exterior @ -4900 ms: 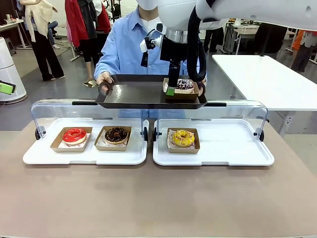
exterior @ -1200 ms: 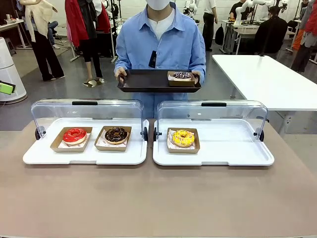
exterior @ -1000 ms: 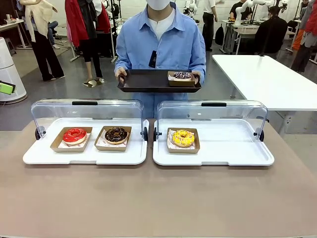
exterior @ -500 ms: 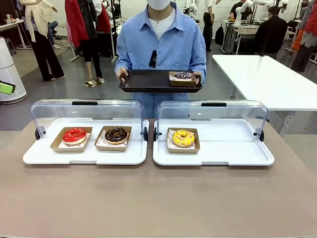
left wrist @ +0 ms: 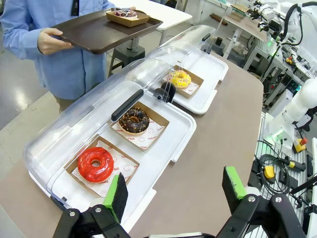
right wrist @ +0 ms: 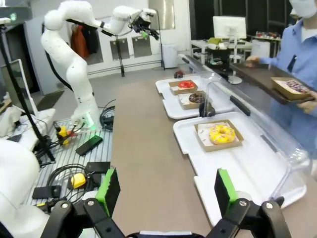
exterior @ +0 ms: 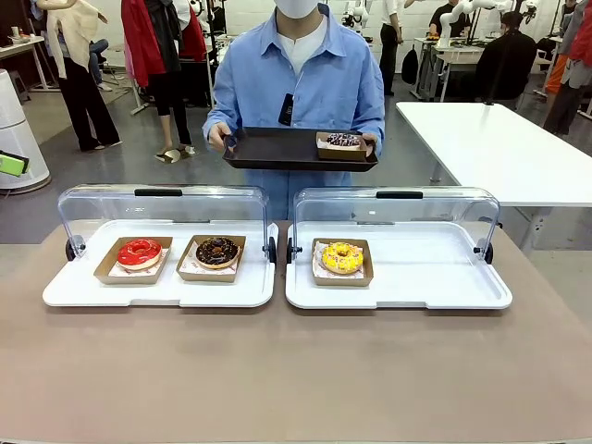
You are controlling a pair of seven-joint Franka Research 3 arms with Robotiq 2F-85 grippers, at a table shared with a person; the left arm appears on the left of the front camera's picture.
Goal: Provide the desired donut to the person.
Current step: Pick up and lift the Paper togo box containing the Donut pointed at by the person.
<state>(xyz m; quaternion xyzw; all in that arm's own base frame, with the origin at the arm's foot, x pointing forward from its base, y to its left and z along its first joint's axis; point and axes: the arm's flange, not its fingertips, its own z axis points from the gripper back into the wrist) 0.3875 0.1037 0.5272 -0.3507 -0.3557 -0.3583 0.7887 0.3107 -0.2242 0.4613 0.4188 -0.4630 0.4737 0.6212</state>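
1. Front view: the person (exterior: pixel 301 83) is seen standing at the far side of the table (exterior: pixel 296 379), with a dark tray (exterior: pixel 273 148) held level in both hands. The sprinkled donut (exterior: pixel 343 141), in its cardboard box, is carried at the tray's picture-right end. Two white display cases are set side by side on the table, their clear lids raised at the far side. The left case (exterior: pixel 157 294) is stocked with a red donut (exterior: pixel 139 252) and a chocolate donut (exterior: pixel 217 250), each boxed. The right case (exterior: pixel 435 287) is stocked with one yellow donut (exterior: pixel 341 256), boxed.
2. Left wrist view: the left gripper (left wrist: pixel 174 189) is shown with its fingers spread wide and nothing between them, above the table beside the left case. The red donut is nearest, then the chocolate, then the yellow. The sprinkled donut is seen on the tray at the top.
3. Right wrist view: the right gripper (right wrist: pixel 166 191) is likewise spread wide and empty, above the table beside the right case. The sprinkled donut is seen on the tray at the right edge.
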